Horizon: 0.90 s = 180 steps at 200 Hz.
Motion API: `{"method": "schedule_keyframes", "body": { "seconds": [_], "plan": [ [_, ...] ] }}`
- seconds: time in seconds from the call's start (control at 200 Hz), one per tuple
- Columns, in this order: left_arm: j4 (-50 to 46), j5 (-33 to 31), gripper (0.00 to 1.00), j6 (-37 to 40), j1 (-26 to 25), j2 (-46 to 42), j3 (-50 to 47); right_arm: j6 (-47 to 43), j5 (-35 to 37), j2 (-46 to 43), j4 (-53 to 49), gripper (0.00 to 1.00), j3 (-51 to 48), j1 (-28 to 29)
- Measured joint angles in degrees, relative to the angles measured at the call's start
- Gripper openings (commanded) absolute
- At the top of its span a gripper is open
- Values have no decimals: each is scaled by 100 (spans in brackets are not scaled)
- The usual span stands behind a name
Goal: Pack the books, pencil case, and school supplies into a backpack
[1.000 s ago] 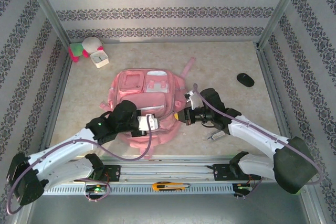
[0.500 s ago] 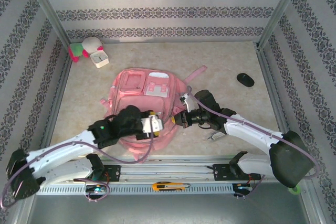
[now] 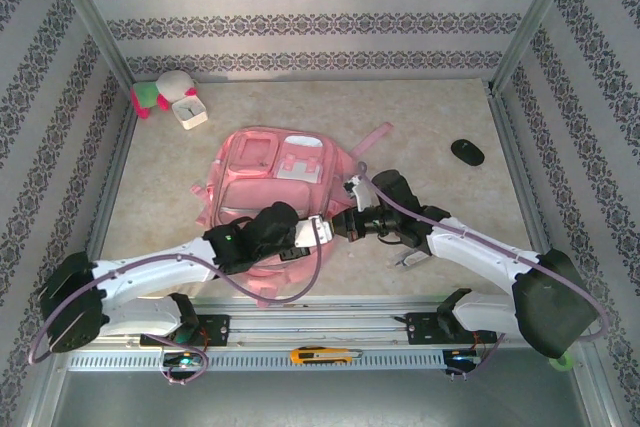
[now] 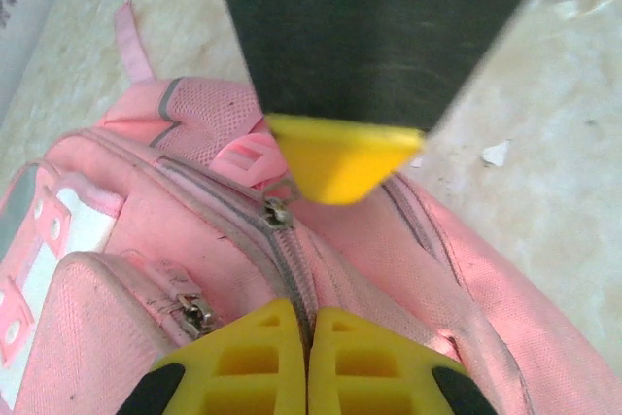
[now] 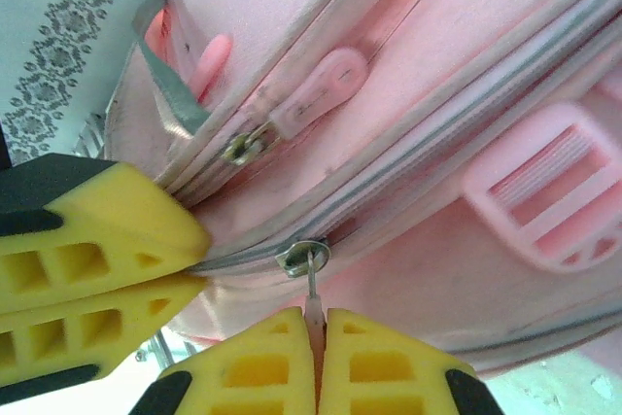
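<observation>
The pink backpack (image 3: pixel 275 162) lies flat on the table, its near end under both grippers. My left gripper (image 3: pixel 322 230) (image 4: pixel 309 316) is shut on the backpack's zip seam (image 4: pixel 288 259). My right gripper (image 3: pixel 342 225) (image 5: pixel 314 316) is shut on a pink zipper pull (image 5: pixel 313 306) that hangs from a metal slider (image 5: pixel 303 258). The two grippers sit tip to tip; the right one's yellow fingertip (image 4: pixel 342 157) shows above the seam. A small silver-grey gadget (image 3: pixel 408 260) lies on the table by the right arm. The books and the pencil case are out of view.
A black oval object (image 3: pixel 467 152) lies at the right. A white square clock (image 3: pixel 189 111) and a plush toy (image 3: pixel 158 93) sit in the far-left corner. A yellow utility knife (image 3: pixel 320 355) rests on the front rail. Patterned walls enclose the table.
My left gripper has moved right along the backpack's near end and now meets the right gripper. The backpack has shifted slightly and its strap has swung right.
</observation>
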Motion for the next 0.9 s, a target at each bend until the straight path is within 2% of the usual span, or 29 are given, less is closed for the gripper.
{"method": "schedule_keyframes", "body": {
  "seconds": [0.2, 0.32, 0.35, 0.39, 0.465, 0.51, 0.55, 0.59, 0.635, 0.685, 0.794, 0.899],
  "plan": [
    [-863, 1071, 0, 584, 494, -1045, -234, 72, -66, 695, 468, 0, 74, -686],
    [-1034, 1211, 1, 730, 605, -1137, -267, 203, -455, 1134, 680, 0, 199, -822],
    [-1049, 1204, 7, 730, 610, -1128, -280, 221, -483, 1209, 723, 0, 245, -831],
    [-1047, 1187, 21, 706, 610, -1095, -280, 245, -479, 1248, 732, 0, 299, -841],
    [-1001, 1137, 52, 514, 608, -1036, -280, 267, -356, 1220, 761, 0, 365, -909],
    [-933, 1078, 63, 289, 599, -997, -280, 269, -225, 1189, 728, 19, 396, -981],
    [-828, 1010, 68, 11, 597, -935, -256, 282, -96, 1134, 629, 30, 431, -1056],
    [-763, 935, 73, -306, 595, -844, -175, 251, 55, 1043, 435, 49, 494, -1132],
    [-708, 776, 77, -719, 595, -734, -4, 260, 236, 894, 122, 59, 627, -1198],
    [-706, 501, 82, -1246, 595, -638, 254, 216, 468, 671, -313, 63, 848, -1226],
    [-831, -177, 83, -2326, 678, -588, 964, 262, 940, -15, -1060, 63, 1248, -1049],
    [-1235, -481, 82, -3322, 1224, -651, 1497, 560, 1379, -654, -1513, 62, 1340, -525]
  ]
}}
